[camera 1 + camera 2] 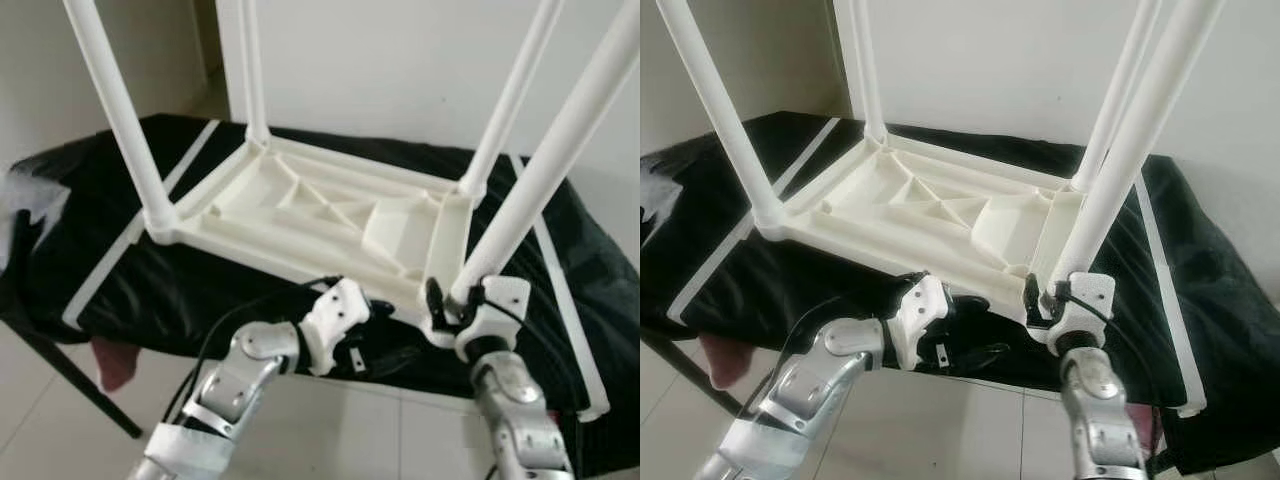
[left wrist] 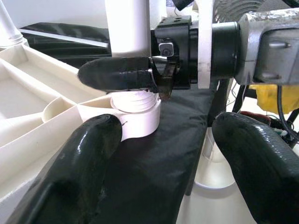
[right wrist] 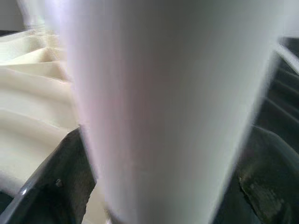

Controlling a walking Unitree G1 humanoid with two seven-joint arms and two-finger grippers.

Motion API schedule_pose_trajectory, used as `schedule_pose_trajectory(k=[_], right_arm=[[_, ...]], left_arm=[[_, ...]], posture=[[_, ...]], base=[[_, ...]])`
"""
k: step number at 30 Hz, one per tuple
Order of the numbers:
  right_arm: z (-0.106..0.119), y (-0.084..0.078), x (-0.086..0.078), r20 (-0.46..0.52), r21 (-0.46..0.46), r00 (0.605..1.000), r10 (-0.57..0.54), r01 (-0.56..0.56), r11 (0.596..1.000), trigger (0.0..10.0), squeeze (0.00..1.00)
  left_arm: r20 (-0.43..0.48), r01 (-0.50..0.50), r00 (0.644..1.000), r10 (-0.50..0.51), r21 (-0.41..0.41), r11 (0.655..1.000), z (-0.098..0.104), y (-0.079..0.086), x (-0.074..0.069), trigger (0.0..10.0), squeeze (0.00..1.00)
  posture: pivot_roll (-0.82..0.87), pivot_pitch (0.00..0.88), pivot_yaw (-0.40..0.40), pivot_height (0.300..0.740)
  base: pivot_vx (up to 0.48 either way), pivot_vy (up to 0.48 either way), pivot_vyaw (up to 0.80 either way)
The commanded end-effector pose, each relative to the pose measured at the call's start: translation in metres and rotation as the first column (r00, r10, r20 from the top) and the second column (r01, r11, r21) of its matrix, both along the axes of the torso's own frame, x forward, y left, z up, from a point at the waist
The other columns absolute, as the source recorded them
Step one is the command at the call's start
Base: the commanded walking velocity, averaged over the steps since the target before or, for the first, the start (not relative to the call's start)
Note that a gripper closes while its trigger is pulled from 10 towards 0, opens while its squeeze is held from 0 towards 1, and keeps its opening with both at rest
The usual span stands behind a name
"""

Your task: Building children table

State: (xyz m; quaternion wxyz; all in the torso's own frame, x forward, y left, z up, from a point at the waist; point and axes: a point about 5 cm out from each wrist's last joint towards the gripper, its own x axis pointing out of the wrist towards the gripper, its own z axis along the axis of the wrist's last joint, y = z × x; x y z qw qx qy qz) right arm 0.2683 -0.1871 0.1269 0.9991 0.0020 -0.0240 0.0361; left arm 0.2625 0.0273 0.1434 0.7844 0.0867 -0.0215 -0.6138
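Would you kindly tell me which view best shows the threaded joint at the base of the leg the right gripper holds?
The left wrist view: the joint is sharp, its threads just above the socket. The eye views show the leg and right gripper, the joint small. The right wrist view is a blurred leg.

The upturned table (image 1: pixel 330 215) is viewed downward from the head, while its near leg (image 3: pixel 168 107) is seen close by both wrists, apparently blurred only in the right wrist view.

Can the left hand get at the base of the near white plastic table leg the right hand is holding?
Probably yes. The left hand lies open on the black cloth beside that white plastic table leg, nothing between; the right hand already grips its base.
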Motion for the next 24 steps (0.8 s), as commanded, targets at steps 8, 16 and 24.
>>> schedule_pose_trajectory(k=[8, 16, 24], right_arm=[[0.003, -0.004, 0.008, 0.001, -0.052, 0.972, 0.234, -0.233, 0.971, 10.0, 0.0], [-0.006, -0.006, 0.013, -0.046, -0.082, 0.94, 0.337, -0.34, 0.937, 0.0, 0.0], [-0.014, -0.009, 0.011, -0.065, -0.073, 0.929, 0.365, -0.369, 0.926, 0.0, 0.0]], left_arm=[[-0.017, 0.045, 0.999, -0.045, 0.009, 0.999, -0.003, -0.004, -0.008, 10.0, 0.0], [-0.021, 0.051, 0.998, -0.051, 0.009, 0.999, -0.003, -0.004, -0.008, 10.0, 0.0], [-0.012, 0.055, 0.998, -0.055, 0.031, 0.998, -0.005, -0.003, -0.009, 10.0, 0.0]], posture=[[0.0, 0.0, -0.02, 0.74], [0.01, 0.0, -0.019, 0.74], [0.02, 0.0, -0.017, 0.74]], base=[[0.0, 0.0, 0.0], [0.0, 0.0, 0.0], [0.0, 0.0, 0.0]])
